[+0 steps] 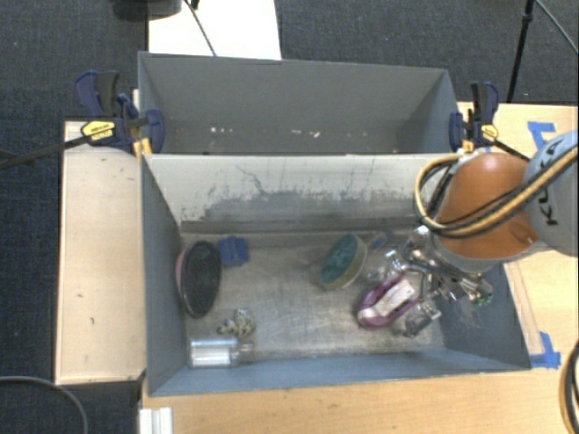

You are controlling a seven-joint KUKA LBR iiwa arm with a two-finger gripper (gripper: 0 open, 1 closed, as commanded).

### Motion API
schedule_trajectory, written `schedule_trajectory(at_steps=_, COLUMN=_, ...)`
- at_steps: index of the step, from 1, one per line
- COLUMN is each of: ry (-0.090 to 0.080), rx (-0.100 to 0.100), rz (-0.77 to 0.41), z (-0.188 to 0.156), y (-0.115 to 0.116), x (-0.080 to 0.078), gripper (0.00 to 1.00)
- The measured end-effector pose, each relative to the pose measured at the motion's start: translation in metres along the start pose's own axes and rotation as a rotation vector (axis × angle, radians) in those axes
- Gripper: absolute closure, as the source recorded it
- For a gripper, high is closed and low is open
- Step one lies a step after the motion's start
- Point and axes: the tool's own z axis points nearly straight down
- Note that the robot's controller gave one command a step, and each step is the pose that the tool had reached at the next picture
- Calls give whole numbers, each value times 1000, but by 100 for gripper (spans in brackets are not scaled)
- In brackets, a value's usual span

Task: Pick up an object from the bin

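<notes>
From my remote station I see the gripper (409, 302) low at the right side of the grey metal bin (298, 188), near the front-right corner. It is a cluster of shiny metal parts under the round, smooth orange cover (484, 208) of the wrist, w/ dark cables (432, 208) looping over that cover.

The gripper is right at a purple and white thing (378, 304). This thing is longish and glossy, probably plastic, and lies slanted on the bin floor. Its right end meets the metal parts of the gripper and its left end sticks out free. I cannot tell if the gripper is spread, pressed together or pinching it, since the metal parts there overlap too much.

Just beside it, to the upper left, is a teal round thing (342, 260). It is thick like a puck w/ a pale rim and stands tilted on edge.

The other things are well apart, on the left side:
- A dark oval disc (199, 278) w/ a pinkish rim and matte face leans at the left wall.
- A small blue piece (233, 251) is just beside the disc.
- A clear tube (213, 353), cylinder shape, lies at the front-left corner.
- A small crumpled bit (239, 324), greyish and of irregular shape, is near the tube.

The bin floor is scratched and dull, approx. bare in the middle.
</notes>
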Motion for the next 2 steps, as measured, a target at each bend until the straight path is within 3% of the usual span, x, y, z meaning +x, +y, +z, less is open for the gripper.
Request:
schedule_trajectory(at_steps=1, ry=-3, rx=4, rz=-1, z=-3, y=-2, x=0, gripper=100)
schedule_trajectory(at_steps=2, ry=-10, rx=9, rz=-81, z=-129, y=-11, x=-4, gripper=100)
